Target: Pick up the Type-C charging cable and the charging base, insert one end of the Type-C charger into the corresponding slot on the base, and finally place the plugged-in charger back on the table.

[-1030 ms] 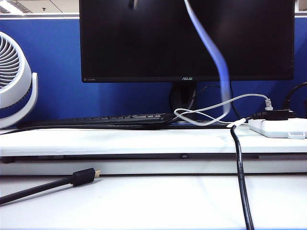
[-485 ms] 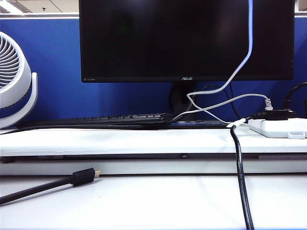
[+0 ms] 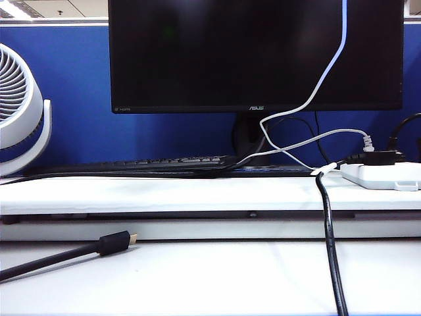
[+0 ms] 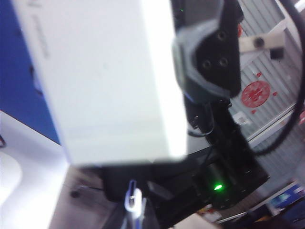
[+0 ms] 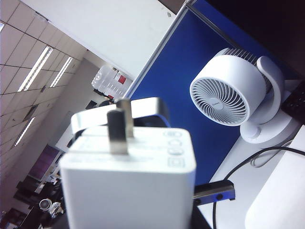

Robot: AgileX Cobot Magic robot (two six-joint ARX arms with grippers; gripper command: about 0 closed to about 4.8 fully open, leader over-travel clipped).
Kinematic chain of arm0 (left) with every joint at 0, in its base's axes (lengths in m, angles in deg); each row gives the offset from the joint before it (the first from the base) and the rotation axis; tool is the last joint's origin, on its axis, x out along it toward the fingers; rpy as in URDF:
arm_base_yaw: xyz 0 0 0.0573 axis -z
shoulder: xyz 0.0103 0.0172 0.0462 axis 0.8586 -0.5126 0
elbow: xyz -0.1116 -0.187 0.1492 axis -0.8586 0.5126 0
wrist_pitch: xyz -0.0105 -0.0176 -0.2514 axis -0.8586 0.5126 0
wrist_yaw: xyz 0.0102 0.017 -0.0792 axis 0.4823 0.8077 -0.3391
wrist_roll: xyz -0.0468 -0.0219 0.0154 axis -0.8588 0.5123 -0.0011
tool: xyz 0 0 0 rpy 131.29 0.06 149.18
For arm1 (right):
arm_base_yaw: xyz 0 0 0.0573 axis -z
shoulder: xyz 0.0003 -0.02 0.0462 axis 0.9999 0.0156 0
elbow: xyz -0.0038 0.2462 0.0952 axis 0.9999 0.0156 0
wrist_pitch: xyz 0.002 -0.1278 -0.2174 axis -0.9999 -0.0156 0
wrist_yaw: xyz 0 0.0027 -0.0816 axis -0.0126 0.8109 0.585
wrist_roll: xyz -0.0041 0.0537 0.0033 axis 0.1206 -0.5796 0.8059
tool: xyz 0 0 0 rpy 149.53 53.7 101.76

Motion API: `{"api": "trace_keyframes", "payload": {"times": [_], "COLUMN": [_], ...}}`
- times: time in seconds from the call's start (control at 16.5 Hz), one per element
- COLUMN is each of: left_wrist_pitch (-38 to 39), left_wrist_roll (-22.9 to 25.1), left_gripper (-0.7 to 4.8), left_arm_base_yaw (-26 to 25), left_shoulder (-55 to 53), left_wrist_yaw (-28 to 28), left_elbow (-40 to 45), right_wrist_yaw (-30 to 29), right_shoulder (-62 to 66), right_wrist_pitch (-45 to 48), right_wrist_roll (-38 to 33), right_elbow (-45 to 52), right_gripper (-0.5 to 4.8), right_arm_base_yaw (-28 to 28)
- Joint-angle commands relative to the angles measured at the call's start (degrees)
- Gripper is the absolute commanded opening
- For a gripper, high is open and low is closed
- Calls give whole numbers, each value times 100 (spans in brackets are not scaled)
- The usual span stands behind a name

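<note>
Neither gripper shows in the exterior view; both are above its top edge. In the right wrist view my right gripper (image 5: 133, 191) is shut on the charging base (image 5: 128, 186), a white block with two metal prongs facing the camera. One dark finger (image 5: 214, 193) shows beside it. In the left wrist view the charging base (image 4: 105, 81) fills the near field, with the right gripper's black finger (image 4: 209, 62) on its side. Just below it is the slim plug of the Type-C charging cable (image 4: 134, 200), held in my shut left gripper (image 4: 136, 217). The Type-C charging cable (image 3: 329, 72) hangs over the table (image 3: 210, 276).
A monitor (image 3: 256, 52), a white fan (image 3: 16, 112) and a keyboard (image 3: 171, 162) stand on the raised shelf (image 3: 164, 194). A white power strip (image 3: 385, 174) with plugged cables lies at the right. A black gold-tipped cable (image 3: 115, 242) and another black cable (image 3: 329, 237) cross the table.
The hanging white cable has swung from the middle of the monitor to its right side, and its lower loop has been drawn up and straightened.
</note>
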Motion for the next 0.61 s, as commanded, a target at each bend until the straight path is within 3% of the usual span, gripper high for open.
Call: {"api": "trace_keyframes", "payload": {"times": [0.06,0.36,0.61], "left_wrist_pitch": [-83,-81,-81], "left_wrist_roll": [-487,-636,-1056], "left_gripper": [-6,-6,-6], "left_arm_base_yaw": [-4,33,28], "left_shoulder": [26,26,24], "left_wrist_yaw": [-74,-179,-284], "left_elbow": [-13,-13,-13], "right_wrist_yaw": [-146,-190,-337], "right_shoulder": [13,13,13], "right_wrist_pitch": [164,186,181], "right_wrist_roll": [-83,221,214], "right_elbow": [-39,-39,-39], "right_gripper": [113,92,93], "right_arm_base_yaw": [-20,-22,-22]}}
